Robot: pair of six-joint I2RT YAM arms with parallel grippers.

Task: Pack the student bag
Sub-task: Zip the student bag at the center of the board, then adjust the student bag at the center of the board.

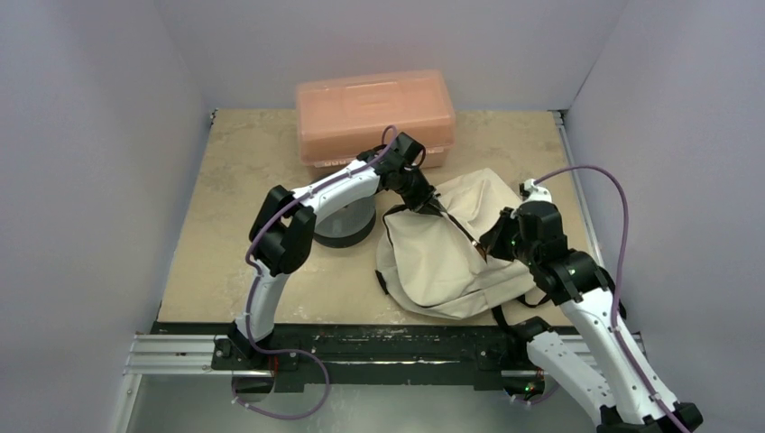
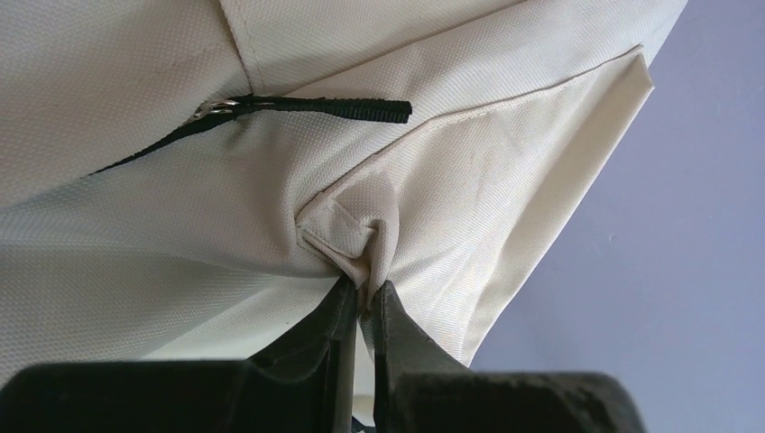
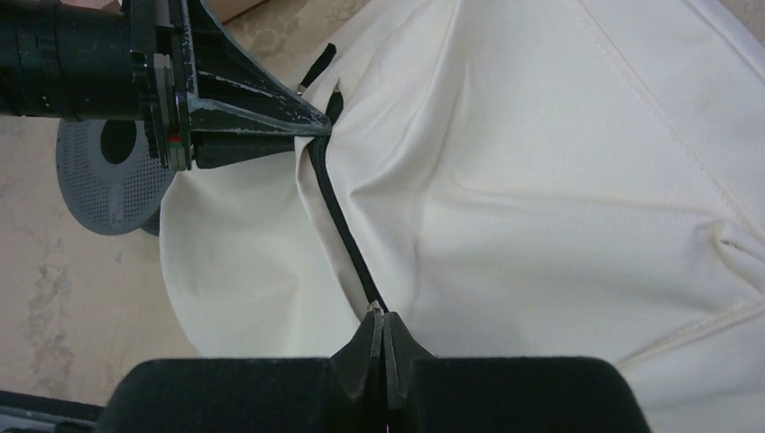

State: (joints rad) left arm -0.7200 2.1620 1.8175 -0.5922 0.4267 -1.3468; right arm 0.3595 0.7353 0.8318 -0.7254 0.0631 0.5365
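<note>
The cream student bag (image 1: pixel 451 257) lies on the table right of centre, with a black zip line (image 3: pixel 341 216) running across it. My left gripper (image 1: pixel 435 204) is at the bag's upper edge, shut on a small fold of the cream fabric (image 2: pixel 356 230) that bunches up between its fingertips (image 2: pixel 365 287). A black zip tab (image 2: pixel 316 106) lies on the cloth above that fold. My right gripper (image 3: pixel 380 313) is shut on the small metal zip pull at the near end of the zip line, and shows at the bag's right side (image 1: pixel 485 245). The left gripper (image 3: pixel 311 126) holds the far end of the same line.
A salmon-pink plastic box (image 1: pixel 374 117) stands at the back of the table. A grey perforated disc (image 1: pixel 345 225) (image 3: pixel 108 176) lies left of the bag, partly under my left arm. Black straps (image 1: pixel 505 316) trail toward the near rail. Walls close in on both sides.
</note>
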